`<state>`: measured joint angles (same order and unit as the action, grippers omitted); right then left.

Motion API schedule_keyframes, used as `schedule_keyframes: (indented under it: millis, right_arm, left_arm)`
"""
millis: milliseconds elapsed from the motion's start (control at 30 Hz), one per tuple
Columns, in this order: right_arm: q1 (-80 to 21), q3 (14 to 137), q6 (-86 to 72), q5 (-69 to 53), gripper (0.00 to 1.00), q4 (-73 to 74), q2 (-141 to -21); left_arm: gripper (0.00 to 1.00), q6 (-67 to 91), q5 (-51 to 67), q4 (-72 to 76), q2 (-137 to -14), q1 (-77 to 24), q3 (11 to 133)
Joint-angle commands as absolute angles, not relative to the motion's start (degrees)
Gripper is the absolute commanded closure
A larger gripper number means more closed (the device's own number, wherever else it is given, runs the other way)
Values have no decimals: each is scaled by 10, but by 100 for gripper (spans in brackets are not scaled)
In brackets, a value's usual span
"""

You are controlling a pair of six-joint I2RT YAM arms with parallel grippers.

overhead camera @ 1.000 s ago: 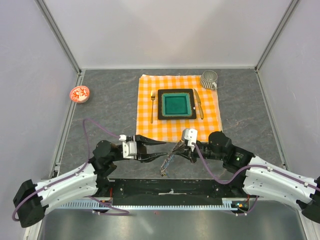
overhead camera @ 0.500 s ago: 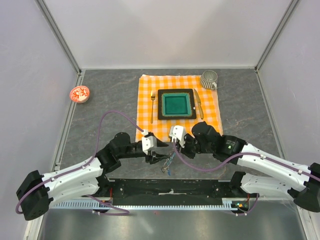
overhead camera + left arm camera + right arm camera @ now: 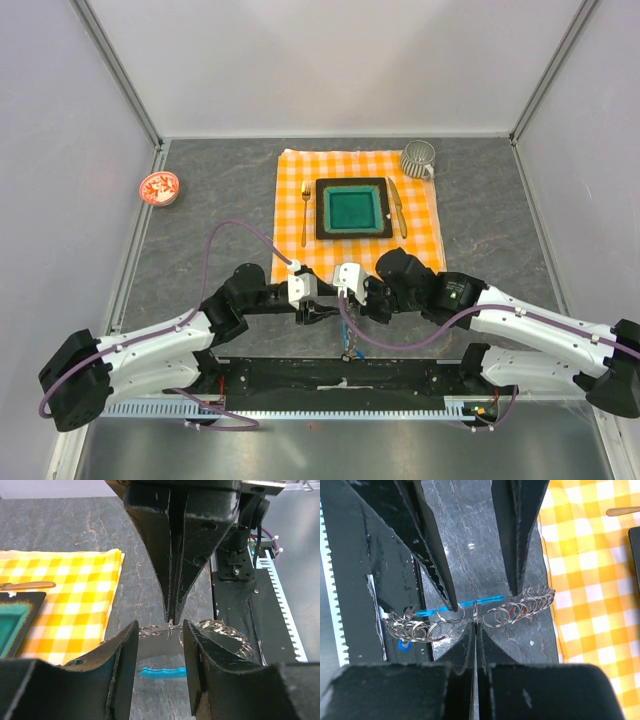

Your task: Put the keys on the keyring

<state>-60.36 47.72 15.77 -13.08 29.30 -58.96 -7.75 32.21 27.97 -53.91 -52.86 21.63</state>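
Right gripper point(image 3: 475, 626) was clamped shut on the keyring point(image 3: 517, 609), silvery rings with a cyan clip point(image 3: 485, 600), held above the table's point(image 3: 200, 220) near edge. Left gripper point(image 3: 160, 635) stood partly open, fingers point(image 3: 122, 647) either side of the rings, gripping nothing; they hid stretches of the rings. Whether there were any keys was too hard to tell. Behind: checked cloth point(image 3: 420, 235) with plate point(image 3: 352, 208), fork point(image 3: 305, 213), knife point(image 3: 397, 207); mug point(image 3: 418, 158); red-and-white dish point(image 3: 158, 187) far left.

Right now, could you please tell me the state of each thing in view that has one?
left gripper: open, straddling the keyring
right gripper: shut on the keyring
keyring: pinched mid-length, strung out to both sides
mug: upright
fork: lying flat on the cloth
plate: bare
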Motion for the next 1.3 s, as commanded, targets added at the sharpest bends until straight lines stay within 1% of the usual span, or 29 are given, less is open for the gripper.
schedule_keyframes:
  millis: [0, 167, 233, 267, 400, 467, 733, 800, 867, 933, 1000, 1133, 1200, 1233, 1267]
  right_arm:
    - [-610, 504, 168, -136, 100, 265, -582]
    - [-612, 499, 167, -137, 100, 261, -577]
    - [-612, 497, 167, -136, 100, 259, -577]
    - [-612, 497, 167, -136, 100, 258, -577]
    - [-613, 495, 168, -137, 100, 254, -577]
    - [-613, 494, 167, -138, 100, 252, -576]
    - [-613, 491, 166, -136, 100, 247, -563]
    - [-613, 490, 166, -136, 100, 245, -561]
    - [-613, 489, 166, -137, 100, 244, -561]
    - [-613, 489, 166, -138, 100, 244, -564]
    - [-613, 489, 167, -140, 100, 245, -567]
    - [-613, 488, 167, -141, 100, 243, -569]
    - [-613, 487, 166, -142, 100, 243, -568]
    - [-613, 486, 166, -142, 100, 243, -568]
    - [-613, 485, 167, -142, 100, 242, -567]
  left_arm:
    - [54, -63, 355, 359, -570, -531, 207]
    - [60, -54, 365, 372, -599, -530, 213]
    - [61, -52, 366, 375, -605, -530, 214]
    - [64, -52, 368, 375, -606, -530, 216]
    - [69, -49, 371, 375, -609, -530, 218]
    - [74, -47, 374, 374, -612, -530, 219]
    - [75, -46, 376, 354, -624, -531, 228]
    - [79, -47, 379, 355, -626, -530, 230]
    - [82, -46, 380, 354, -625, -530, 233]
    - [82, -46, 382, 355, -625, -531, 235]
    - [78, -45, 384, 355, -624, -531, 237]
    - [77, -40, 387, 356, -621, -531, 241]
    - [81, -38, 388, 359, -619, -531, 239]
    - [87, -37, 386, 360, -616, -531, 237]
    - [98, -37, 388, 362, -615, -531, 237]
